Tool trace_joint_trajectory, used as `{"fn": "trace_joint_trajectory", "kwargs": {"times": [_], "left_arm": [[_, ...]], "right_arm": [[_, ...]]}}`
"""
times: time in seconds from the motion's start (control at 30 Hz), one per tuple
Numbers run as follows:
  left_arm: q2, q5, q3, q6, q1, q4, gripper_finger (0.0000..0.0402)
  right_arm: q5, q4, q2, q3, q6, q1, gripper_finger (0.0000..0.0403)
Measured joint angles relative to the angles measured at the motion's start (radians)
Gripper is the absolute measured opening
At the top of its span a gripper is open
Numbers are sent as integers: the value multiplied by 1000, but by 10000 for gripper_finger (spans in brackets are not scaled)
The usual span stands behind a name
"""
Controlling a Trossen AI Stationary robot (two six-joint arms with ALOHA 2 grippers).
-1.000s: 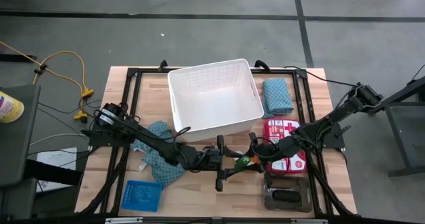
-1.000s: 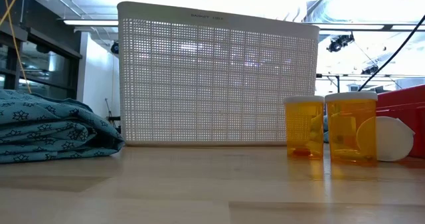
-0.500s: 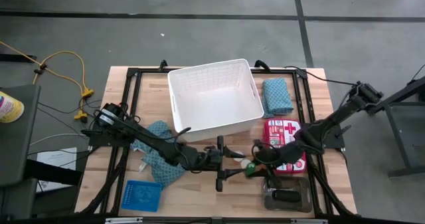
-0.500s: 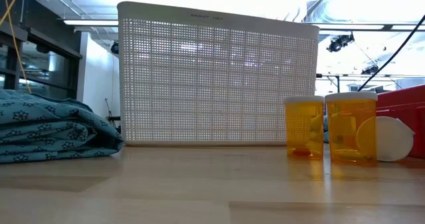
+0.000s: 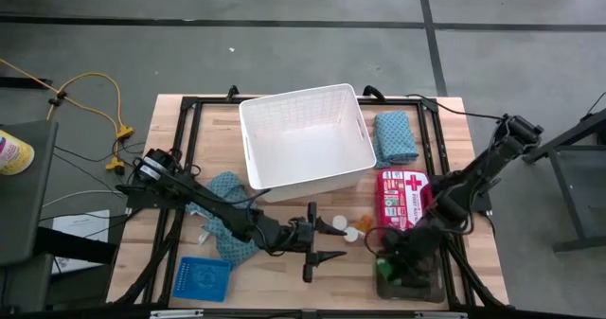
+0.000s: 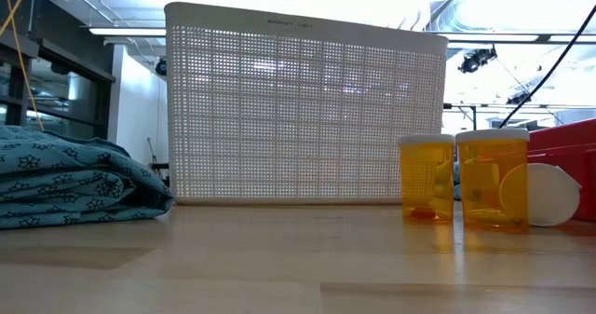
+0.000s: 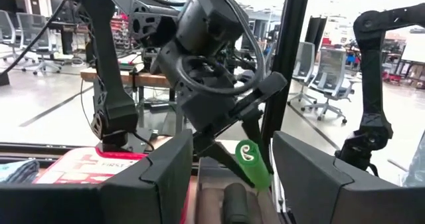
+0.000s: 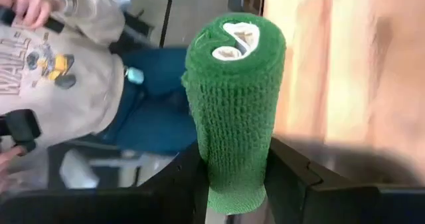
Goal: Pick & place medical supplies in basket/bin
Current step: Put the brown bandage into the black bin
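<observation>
My right gripper (image 5: 386, 260) is shut on a green bandage roll (image 8: 236, 111) and hangs over the grey tray (image 5: 421, 291) at the near right. A dark-brown roll (image 7: 236, 201) lies in that tray. My left gripper (image 5: 320, 253) stands open near the table's middle, pointing level at the right gripper, with nothing between its fingers. The white basket (image 5: 305, 134) stands at the far middle. One teal cloth (image 5: 393, 136) lies to its right and another (image 5: 227, 220) to its near left. Two orange pill bottles (image 6: 426, 179) and white caps (image 5: 338, 224) stand in front of the basket. My right gripper pinches the green roll's two sides (image 8: 234, 174) between its two fingers, near one end. The roll rises from between the fingers back toward the wrist camera, its white core end (image 8: 232, 41) facing the camera. The fingers slant downward. The roll hangs clear above the grey tray.
A red first-aid kit (image 5: 405, 198) lies between the basket and the grey tray. A blue mesh tray (image 5: 204, 279) sits at the near left. A person in a grey sweatshirt (image 8: 60, 71) shows beyond the table.
My right gripper has carried the green roll from the table's middle, just in front of my left gripper, toward the near right edge and over the grey tray. It has also dropped a little and rolled at the wrist. The white caps and pill bottles it covered now show.
</observation>
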Motion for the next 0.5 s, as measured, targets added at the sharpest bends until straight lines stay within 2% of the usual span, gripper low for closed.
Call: {"fn": "trace_joint_trajectory", "kwargs": {"times": [0.23, 0.5], "left_arm": [[0, 0, 0, -4, 0, -7, 202], [0, 0, 0, -6, 0, -7, 202]], "right_arm": [[-6, -95, 0, 0, 198, 93, 107], [66, -287, 0, 0, 356, 154, 107]]}}
